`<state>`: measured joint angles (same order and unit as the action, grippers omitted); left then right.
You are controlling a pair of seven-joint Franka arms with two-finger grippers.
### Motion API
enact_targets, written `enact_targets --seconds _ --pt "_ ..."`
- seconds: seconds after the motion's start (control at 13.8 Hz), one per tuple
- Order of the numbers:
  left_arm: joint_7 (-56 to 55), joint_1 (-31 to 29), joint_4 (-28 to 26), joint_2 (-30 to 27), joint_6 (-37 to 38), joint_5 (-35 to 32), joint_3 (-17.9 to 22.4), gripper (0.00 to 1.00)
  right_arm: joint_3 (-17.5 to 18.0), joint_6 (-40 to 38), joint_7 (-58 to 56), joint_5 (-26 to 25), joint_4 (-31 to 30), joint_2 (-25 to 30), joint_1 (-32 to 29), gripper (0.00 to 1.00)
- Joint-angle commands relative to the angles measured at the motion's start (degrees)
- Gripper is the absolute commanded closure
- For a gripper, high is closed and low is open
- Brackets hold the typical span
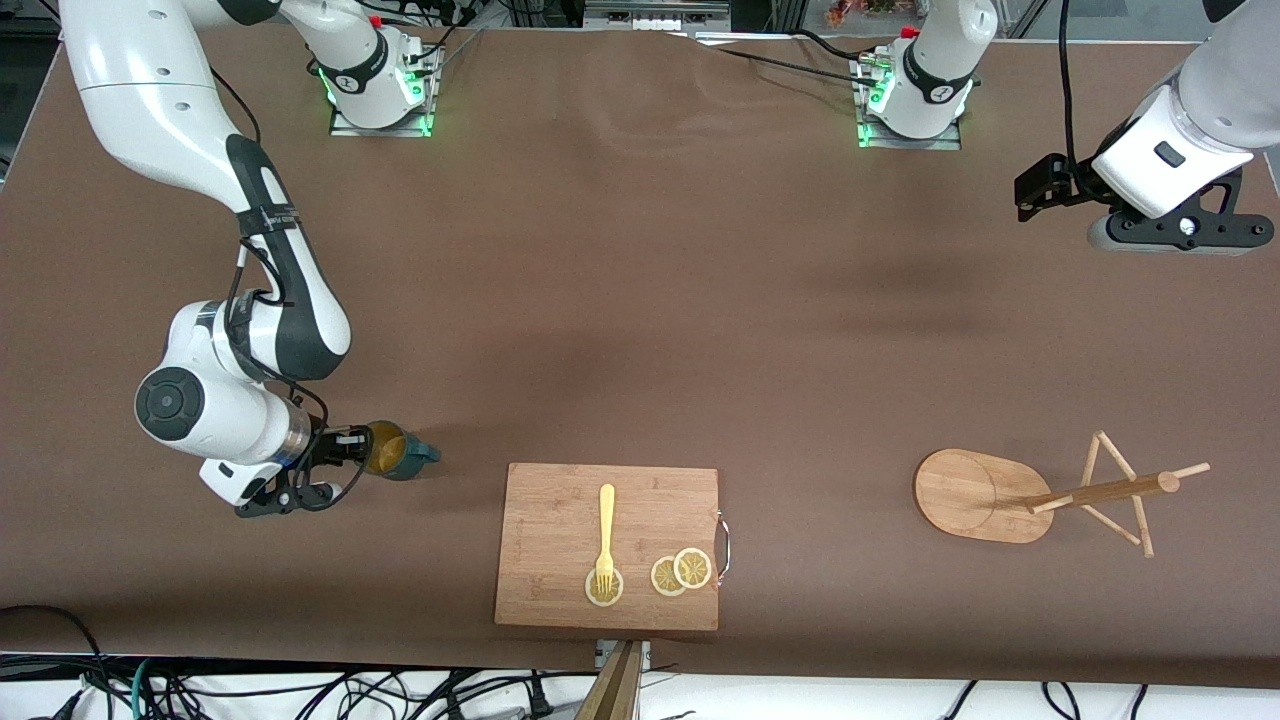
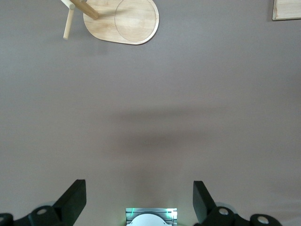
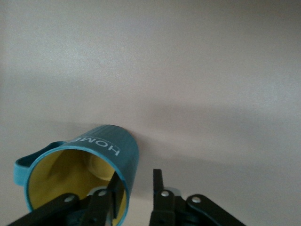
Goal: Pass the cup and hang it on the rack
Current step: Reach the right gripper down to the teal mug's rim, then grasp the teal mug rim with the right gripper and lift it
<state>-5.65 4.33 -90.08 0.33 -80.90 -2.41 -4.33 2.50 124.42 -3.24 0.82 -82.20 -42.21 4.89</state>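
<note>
The cup (image 1: 402, 453), dark teal with a yellow inside, is on the table toward the right arm's end, its mouth turned toward my right gripper (image 1: 352, 448). In the right wrist view the cup (image 3: 106, 150) shows pale lettering. My right gripper (image 3: 135, 186) is partly open, closing, and straddles the cup's wall: one finger is inside the mouth and the other is outside, with a gap to the wall. The rack (image 1: 975, 495) stands toward the left arm's end; its base also shows in the left wrist view (image 2: 127, 21). My left gripper (image 1: 1180, 235) waits high over the table's end, open and empty (image 2: 139, 195).
A rectangular wooden cutting board (image 1: 610, 545) lies near the front edge between cup and rack, with a yellow fork (image 1: 605, 530) and lemon slices (image 1: 680, 572) on it. The board's corner shows in the left wrist view (image 2: 287, 9).
</note>
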Motion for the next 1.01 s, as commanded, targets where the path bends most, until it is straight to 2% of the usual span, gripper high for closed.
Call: enact_targets --seconds 0.0,0.14,0.29,0.51,0.79,0.94 --pt "0.72 -0.29 1.66 0.63 1.28 -0.58 -0.15 0.0 0.4 -0.14 1.48 1.02 1.17 -0.68 0.64 0.75" --pt "0.64 -0.29 1.66 0.63 1.28 -0.67 -0.24 0.0 0.4 -0.23 1.48 1.02 1.08 -0.68 0.82 0.85" --pt "0.72 -0.29 1.66 0.63 1.28 -0.67 -0.24 0.0 0.48 -0.75 1.39 1.02 1.08 -0.5 1.26 1.0" --pt "0.72 -0.29 1.66 0.63 1.28 -0.67 -0.24 0.0 0.66 -1.02 0.95 1.11 1.08 -0.07 3.01 1.0" --pt "0.72 -0.29 1.66 0.63 1.28 -0.67 -0.15 0.0 6.89 -4.09 1.3 0.93 1.52 2.65 4.68 1.0" --pt "0.81 -0.29 1.66 0.63 1.28 -0.67 -0.15 0.0 7.07 -4.45 4.1 -0.03 1.61 2.84 9.32 1.0"
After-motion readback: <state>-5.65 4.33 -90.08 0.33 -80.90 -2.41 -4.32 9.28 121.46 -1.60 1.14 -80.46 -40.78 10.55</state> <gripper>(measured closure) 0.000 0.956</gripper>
